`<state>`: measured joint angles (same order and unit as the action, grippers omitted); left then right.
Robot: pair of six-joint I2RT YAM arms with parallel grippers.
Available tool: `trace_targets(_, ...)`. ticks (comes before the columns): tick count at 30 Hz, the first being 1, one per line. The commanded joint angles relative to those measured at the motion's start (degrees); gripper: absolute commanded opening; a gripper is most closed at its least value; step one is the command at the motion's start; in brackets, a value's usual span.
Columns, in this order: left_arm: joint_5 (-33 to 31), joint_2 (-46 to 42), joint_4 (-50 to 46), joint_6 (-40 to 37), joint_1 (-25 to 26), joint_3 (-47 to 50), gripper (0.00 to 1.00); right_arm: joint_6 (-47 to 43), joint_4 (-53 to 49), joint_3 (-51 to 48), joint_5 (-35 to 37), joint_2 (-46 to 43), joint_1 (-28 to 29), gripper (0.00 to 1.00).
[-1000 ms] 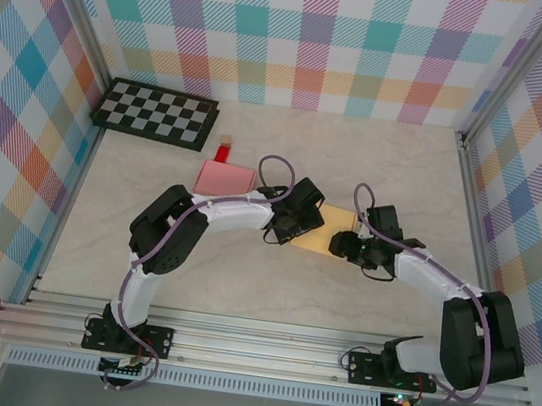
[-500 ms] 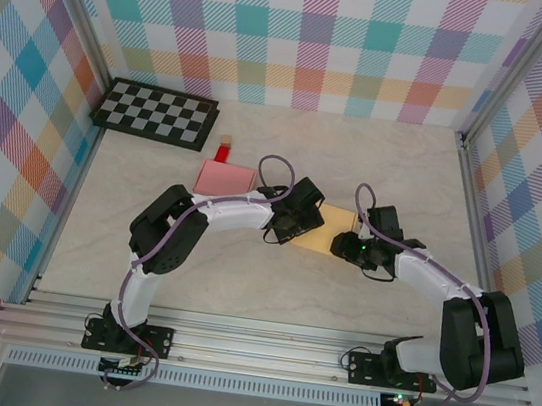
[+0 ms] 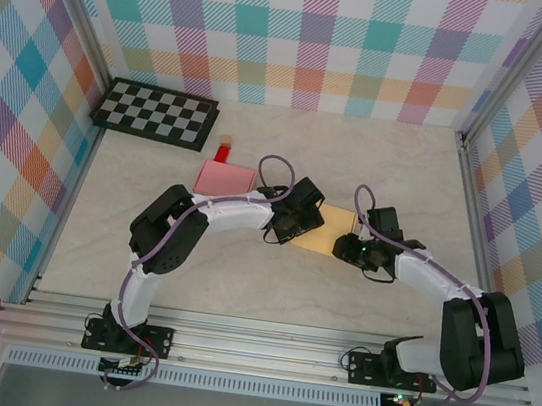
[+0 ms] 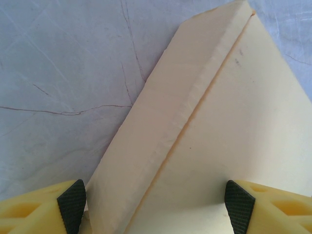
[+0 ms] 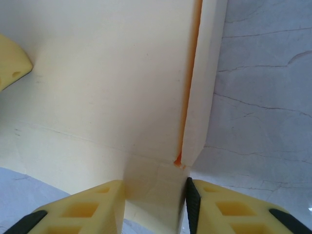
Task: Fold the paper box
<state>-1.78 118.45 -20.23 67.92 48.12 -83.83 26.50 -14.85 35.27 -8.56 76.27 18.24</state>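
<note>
Cream card sits between the fingers of the right end effector (image 5: 155, 204): a small corner tab of the paper box (image 3: 328, 226). The jaws stand narrow, and both fingers appear to press against the tab. The hold looks shallow, with only the tab's edge between the pads. A hard pull could let it slip out, or tear it at the corner slit where the side wall (image 5: 204, 87) ends.

Just beyond, the left end effector (image 4: 156, 207) stands wide open over the opposite edge and holds nothing. One pad (image 4: 72, 204) is off the card beside the folded strip (image 4: 161, 126), and the other is over the main panel. Nothing pins the box down, so lifting the tab may drag the whole sheet across the bench (image 3: 240, 280) instead of bending it. The fold could then run off the scored line.

The box lies flat at mid-bench with both wrists crowded over it, so a wide swing by either arm could knock the other.

Farther back, well apart from the box, lie a pink box (image 3: 224, 178), a small red item (image 3: 223, 148) and a checkerboard (image 3: 157, 113). A sheet shoved hard that way might reach the pink box.
</note>
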Motion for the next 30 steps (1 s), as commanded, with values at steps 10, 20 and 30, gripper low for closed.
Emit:
trace_targets(10, -0.84, 3.31, -3.68, -0.77, -0.59, 1.05, 0.77, -1.08, -0.21, -3.19, 3.43, -1.63, -0.12, 0.35)
trace_targets(20, -0.97, 3.46, -3.74, -0.77, -0.79, 0.79, 0.77, -0.31, -1.08, -3.86, 6.3, -2.19, -0.09, 0.35)
trace_targets(30, -0.94, 3.53, -4.03, -0.86, -0.85, 0.81, 0.77, 0.39, -3.68, -2.64, 6.47, -2.56, -0.1, 0.35)
